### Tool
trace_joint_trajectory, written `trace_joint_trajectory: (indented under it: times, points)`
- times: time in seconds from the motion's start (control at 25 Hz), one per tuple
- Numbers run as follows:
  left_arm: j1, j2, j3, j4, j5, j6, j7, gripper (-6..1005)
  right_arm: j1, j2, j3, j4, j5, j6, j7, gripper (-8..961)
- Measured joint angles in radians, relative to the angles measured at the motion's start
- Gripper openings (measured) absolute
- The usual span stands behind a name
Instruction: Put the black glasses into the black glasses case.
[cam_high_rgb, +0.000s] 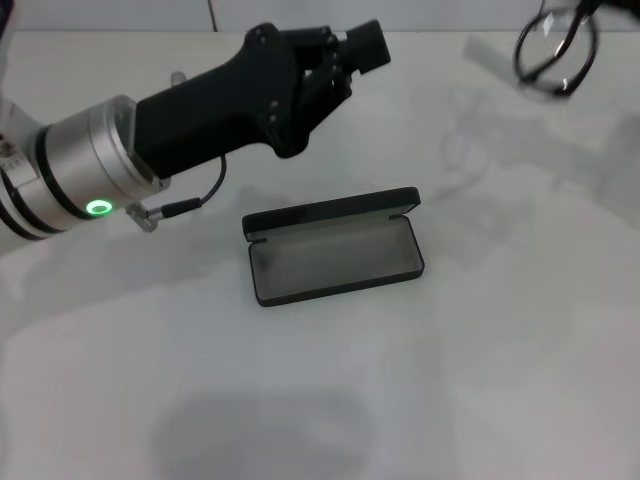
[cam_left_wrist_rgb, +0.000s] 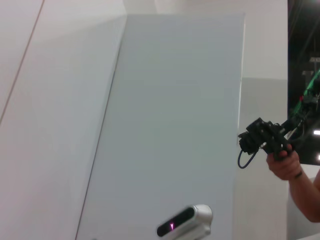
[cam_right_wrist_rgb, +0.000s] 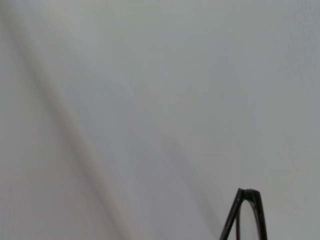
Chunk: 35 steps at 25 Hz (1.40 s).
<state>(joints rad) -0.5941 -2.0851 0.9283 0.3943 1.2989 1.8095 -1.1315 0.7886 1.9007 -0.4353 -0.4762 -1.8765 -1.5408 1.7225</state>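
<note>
Pale table (cam_high_rgb: 520, 380) with wide bare room all round the black glasses case (cam_high_rgb: 335, 256) lying open mid-surface, black glasses (cam_high_rgb: 556, 47) aloft at the far right corner, left gripper (cam_high_rgb: 368, 47) hovering behind, fingers closed.

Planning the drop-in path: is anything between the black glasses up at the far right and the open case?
Nothing visible. The thin black-framed glasses hang at the far right; bare white table lies between them and the open black hard-shell case. The left claw hovers beyond the case, off that line.

Left end effector (cam_high_rgb: 350, 50) raised, beyond the case.
</note>
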Motion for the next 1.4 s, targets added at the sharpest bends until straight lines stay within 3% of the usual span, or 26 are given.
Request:
trace_joint_trajectory:
  times: [0.12,0.28,0.48,0.92,1.4]
  points:
    - [0.001,0.000,0.001,-0.001,0.037,0.000,0.000,26,-0.024,0.005,0.055,0.043,0.099,0.039,0.002,114]
    - [-0.026,-0.003,0.001,-0.010,0.141,-0.007,0.000,26,-0.030,0.041,0.046,0.062,0.207,0.035,0.004,114]
    - [-0.096,-0.007,0.003,-0.071,0.203,-0.067,0.003,26,-0.004,0.073,0.002,0.066,0.214,0.023,0.016,114]
    - [-0.148,-0.010,0.003,-0.089,0.197,-0.166,0.000,27,0.021,0.083,-0.137,0.090,0.217,-0.001,0.027,114]
    - [-0.165,-0.010,0.003,-0.088,0.198,-0.182,-0.008,28,0.027,0.078,-0.198,0.079,0.208,-0.011,0.014,114]
